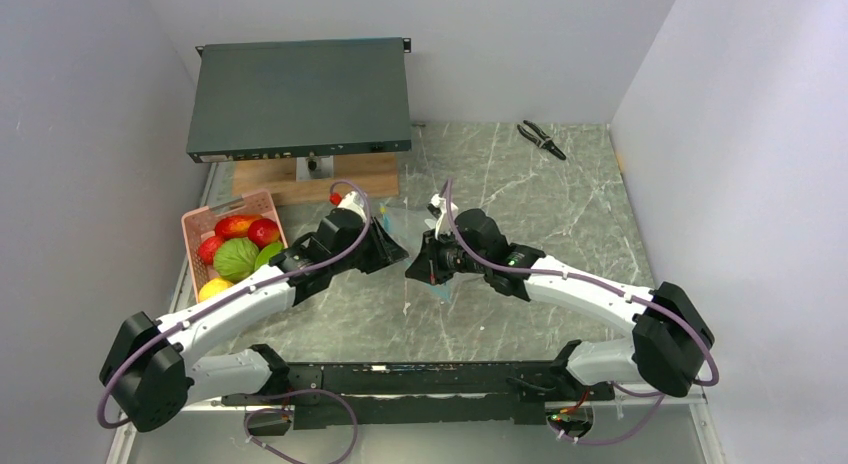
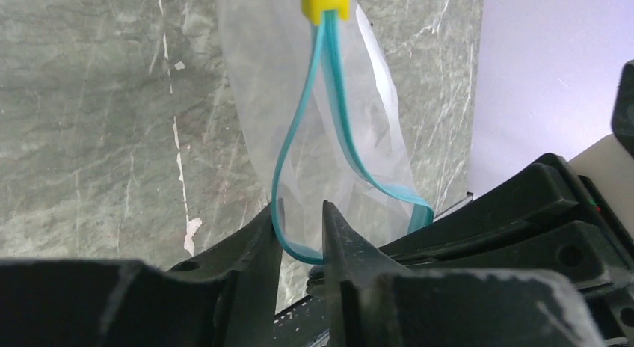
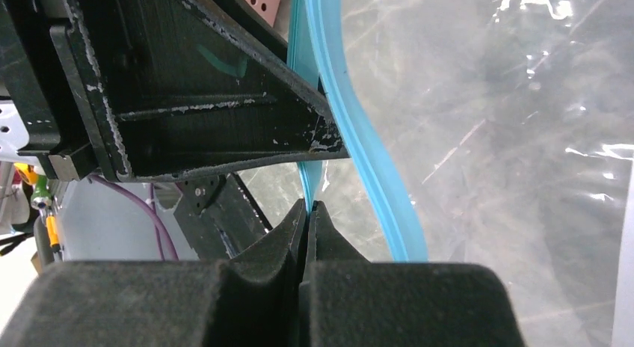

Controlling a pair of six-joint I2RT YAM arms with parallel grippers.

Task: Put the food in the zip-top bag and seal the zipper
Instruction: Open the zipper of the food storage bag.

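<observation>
Black fingers of the left gripper (image 2: 300, 209) fill the bottom of its wrist view. They stand a little apart, with one lip of the teal zipper (image 2: 407, 196) looping down between them — around the strip, not visibly pinching it. Across the mouth, the right gripper (image 3: 308, 206) is closed tight on the other lip, the teal edge squeezed between its tips. The zip-top bag (image 2: 254, 78) is thus held between the two arms at the middle of the marble table (image 1: 560, 214). Its mouth is parted, and a yellow slider (image 2: 324, 3) sits at the far end of the track. Nothing shows inside it. The food (image 1: 240, 249), in red, green and yellow pieces, sits in the pink basket (image 1: 188, 224) well to the left.

As I judge it, the bag is featherlight, limp and slick, and its film would crumple or slide out of a pinch. The zipper is the one stiffer, thicker part, so that is where to hold — one lip per gripper, near the middle of the mouth. A light pull apart should hold the mouth open. Too hard a pull could tear the film or slip the strip free.
</observation>
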